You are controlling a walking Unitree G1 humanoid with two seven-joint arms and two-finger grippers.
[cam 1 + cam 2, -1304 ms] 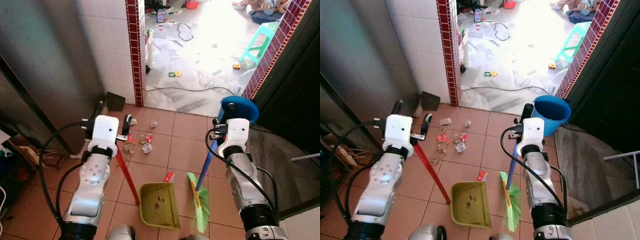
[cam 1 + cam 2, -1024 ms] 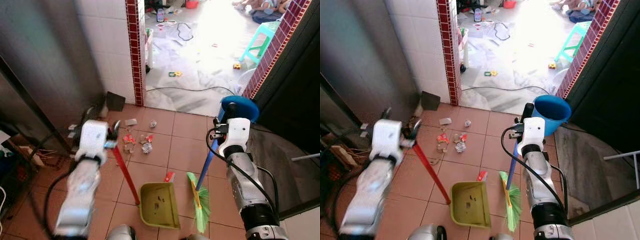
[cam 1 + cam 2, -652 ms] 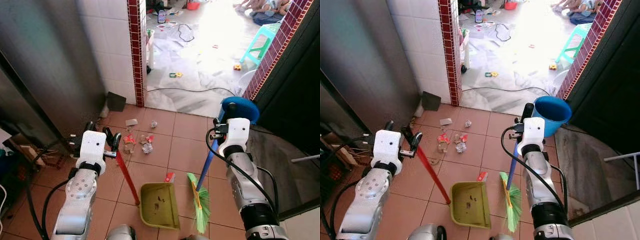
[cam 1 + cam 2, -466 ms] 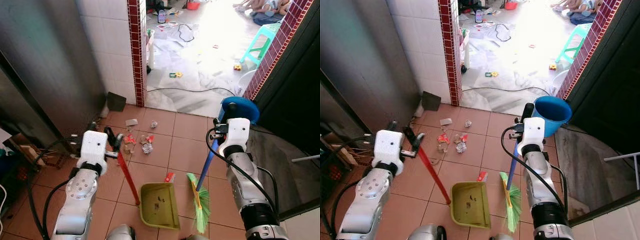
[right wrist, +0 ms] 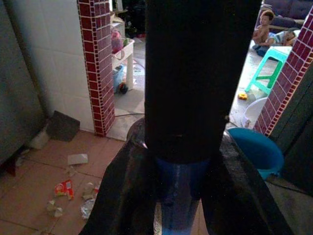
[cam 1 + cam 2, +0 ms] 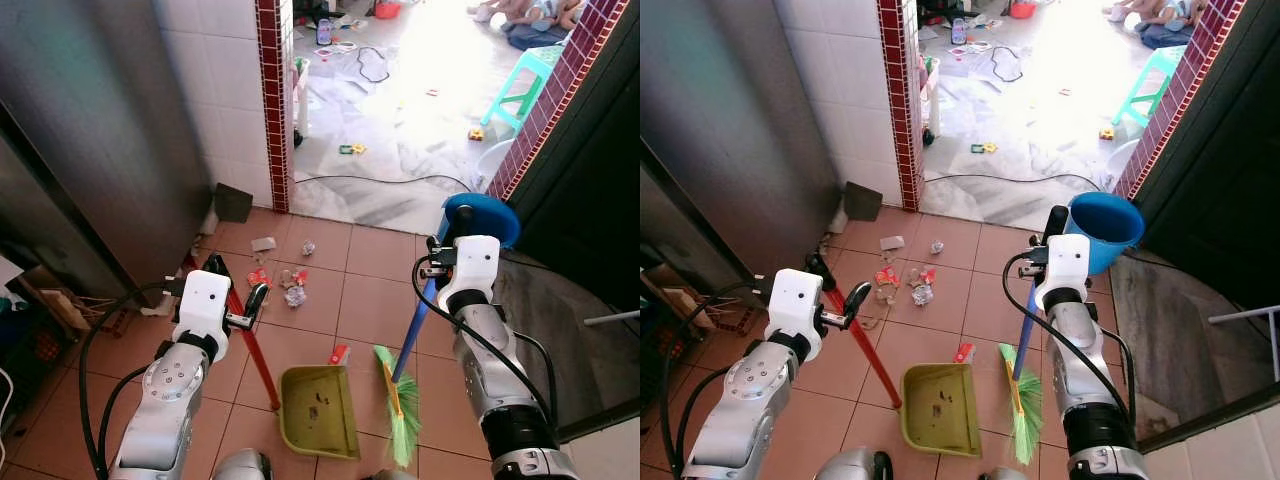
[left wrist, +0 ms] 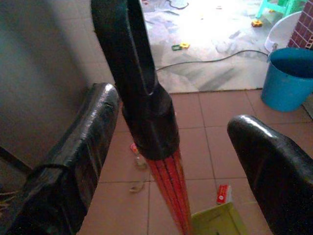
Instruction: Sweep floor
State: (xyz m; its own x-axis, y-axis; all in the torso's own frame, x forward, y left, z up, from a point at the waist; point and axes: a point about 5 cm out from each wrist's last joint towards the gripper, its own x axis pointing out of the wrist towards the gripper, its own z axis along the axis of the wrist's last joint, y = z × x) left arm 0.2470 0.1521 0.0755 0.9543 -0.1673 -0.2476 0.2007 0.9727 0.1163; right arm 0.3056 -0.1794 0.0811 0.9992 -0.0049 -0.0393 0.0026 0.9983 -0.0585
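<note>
Left hand (image 6: 232, 292) is up at the black top end of the red dustpan handle (image 6: 256, 356), fingers spread wide around it; in the left wrist view both pads stand clear of the pole, so you're not gripping it. Right hand (image 6: 1038, 244) is clamped tight on the blue broom handle (image 6: 1024, 335), fingers wrapped snug either side in the right wrist view.

Where things sit: yellow-green dustpan (image 6: 318, 410) is flat on the tile floor (image 6: 365, 290) right in front of you, and the green broom bristles (image 6: 399, 405) rest on the floor just beside its right edge.

Progress, my read: early. The pan holds only a few dark specks. One red-and-white wrapper (image 6: 339, 354) lies just beyond the pan's far edge. The main litter pile (image 6: 278, 286) is well beyond the pan, toward the red-brick pillar (image 6: 270, 100), unswept. Left to do: get hold of the pan handle, drag the litter in with the broom, lift the pan.

Counts: one broom, one dustpan, one blue bucket (image 6: 482, 215) behind your right arm. Pile is roughly six to eight bits, including a flat white scrap (image 6: 263, 244) and a crumpled ball (image 6: 307, 248) set a little apart; smaller bits are too tiny to count exactly.
</note>
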